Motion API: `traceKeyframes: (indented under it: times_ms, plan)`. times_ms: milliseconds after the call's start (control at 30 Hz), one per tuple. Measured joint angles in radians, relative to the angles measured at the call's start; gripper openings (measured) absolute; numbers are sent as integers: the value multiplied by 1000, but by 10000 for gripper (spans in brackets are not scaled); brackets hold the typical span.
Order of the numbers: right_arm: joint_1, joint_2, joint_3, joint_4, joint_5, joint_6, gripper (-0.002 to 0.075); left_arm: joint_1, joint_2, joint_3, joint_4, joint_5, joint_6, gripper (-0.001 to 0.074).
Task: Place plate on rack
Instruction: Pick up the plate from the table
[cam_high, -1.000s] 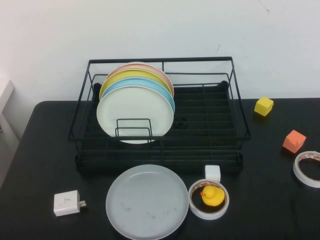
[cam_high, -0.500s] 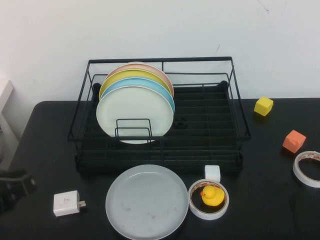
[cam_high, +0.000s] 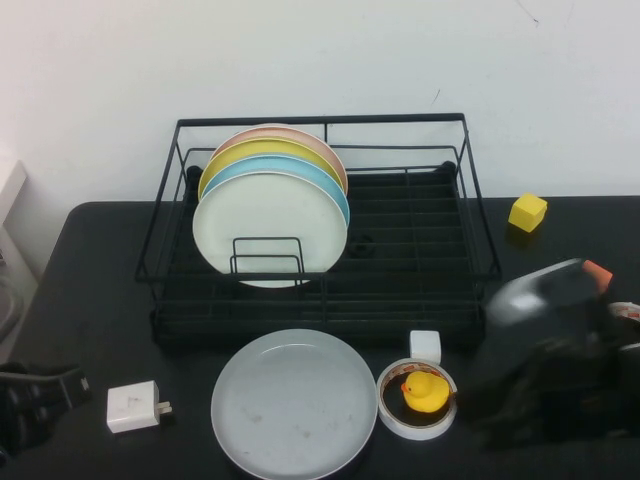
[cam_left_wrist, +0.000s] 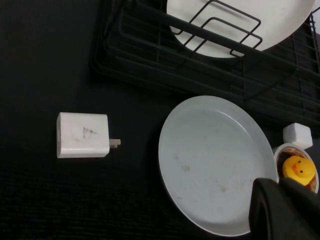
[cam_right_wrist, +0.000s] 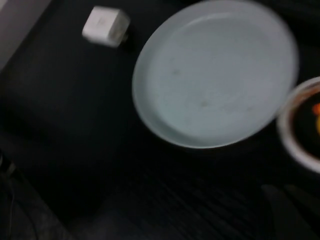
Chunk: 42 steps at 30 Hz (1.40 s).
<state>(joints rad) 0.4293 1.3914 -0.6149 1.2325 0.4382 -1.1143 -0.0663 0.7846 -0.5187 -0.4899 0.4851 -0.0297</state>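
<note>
Beside the plate (cam_high: 295, 403): charger (cam_high: 134, 406), left hand (cam_high: 30, 405), right hand (cam_high: 500, 400).

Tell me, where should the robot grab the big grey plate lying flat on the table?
Probably by the raised rim on the plate's left edge, where bare table leaves room; the tape ring crowds its right. The left gripper sits low left, the right gripper low right; neither touches it.
</note>
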Motion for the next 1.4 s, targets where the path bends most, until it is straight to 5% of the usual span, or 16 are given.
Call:
traceKeyframes:
  times_ms: [167, 433, 633, 900, 1400]
  plan:
    - [168, 188, -88, 109, -74, -2, -1, 0, 0, 0, -6, 1, 2, -1]
    - [188, 472, -181, 454, -11, -30, -1, 0, 0, 0, -14, 2, 6, -1]
    - [188, 595, -181, 483, 6, -21, 37, 0, 0, 0, -20, 2, 8, -1]
    - [188, 630, -186, 491, -83, 74, 298, 0, 0, 0, -29, 2, 10, -1]
    - [188, 636, -301, 497, -213, 116, 330, 0, 0, 0, -40, 2, 18, -1]
